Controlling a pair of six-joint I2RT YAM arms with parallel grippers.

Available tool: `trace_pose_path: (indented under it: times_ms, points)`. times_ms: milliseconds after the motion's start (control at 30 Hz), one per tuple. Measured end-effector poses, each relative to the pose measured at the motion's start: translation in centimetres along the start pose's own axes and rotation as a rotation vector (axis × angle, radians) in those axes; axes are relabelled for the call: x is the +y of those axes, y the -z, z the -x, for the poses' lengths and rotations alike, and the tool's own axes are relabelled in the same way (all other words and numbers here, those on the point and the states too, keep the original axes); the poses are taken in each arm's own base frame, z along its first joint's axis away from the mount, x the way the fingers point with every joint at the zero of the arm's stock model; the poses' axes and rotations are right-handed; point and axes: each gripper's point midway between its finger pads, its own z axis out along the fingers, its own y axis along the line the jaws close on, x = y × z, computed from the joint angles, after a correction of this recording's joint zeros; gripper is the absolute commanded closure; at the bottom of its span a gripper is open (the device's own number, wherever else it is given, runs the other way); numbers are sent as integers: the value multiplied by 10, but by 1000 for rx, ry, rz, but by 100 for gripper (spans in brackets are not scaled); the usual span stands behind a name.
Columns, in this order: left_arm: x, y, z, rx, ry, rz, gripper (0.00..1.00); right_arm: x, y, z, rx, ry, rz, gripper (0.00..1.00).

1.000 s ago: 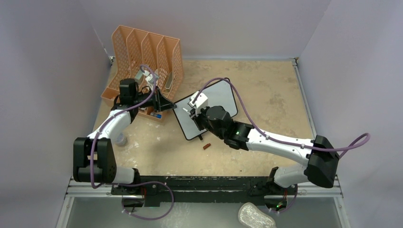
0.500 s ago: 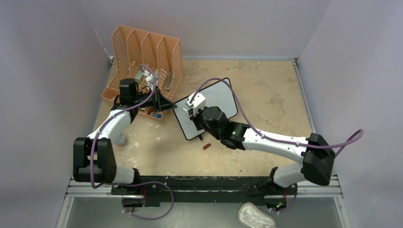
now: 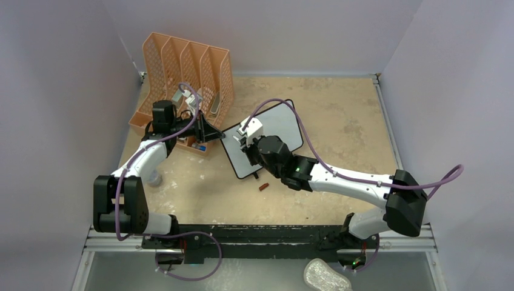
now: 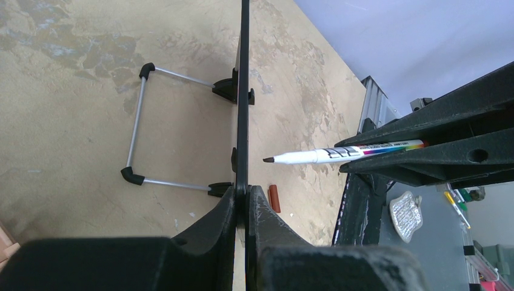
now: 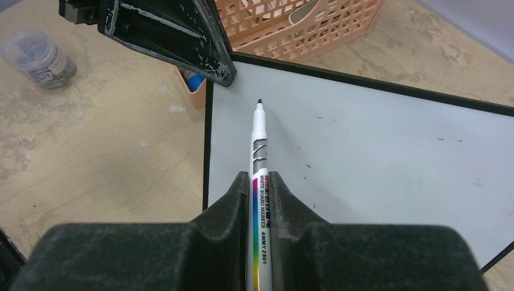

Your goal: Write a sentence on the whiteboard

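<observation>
The whiteboard [image 3: 285, 124] stands tilted on the table, and its white face [image 5: 376, 157] shows no words, only a few tiny dark specks. My left gripper [image 3: 213, 134] is shut on the board's black frame at its left edge [image 4: 243, 73]; the jaws [image 4: 245, 191] pinch the board edge-on. My right gripper [image 3: 245, 140] is shut on a white marker [image 5: 259, 139], uncapped, pointing at the board's upper left area. In the left wrist view the marker [image 4: 339, 153] has its tip a short gap off the board's face.
The orange perforated file organizer [image 3: 188, 73] stands behind the left gripper. A small brown marker cap [image 3: 263, 187] lies on the table below the board. A clear jar [image 5: 39, 57] sits to the left. The board's wire stand [image 4: 138, 121] rests behind it.
My right arm shifted slightly left with the marker, then held still. The left gripper and the board have not moved.
</observation>
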Motion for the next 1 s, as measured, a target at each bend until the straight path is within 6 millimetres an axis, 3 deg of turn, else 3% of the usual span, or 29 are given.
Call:
trace_pose_path:
  times_ms: [1000]
  points:
    - [-1, 0, 0, 1, 0, -7, 100, 2, -11, 4, -5, 0, -24, 100]
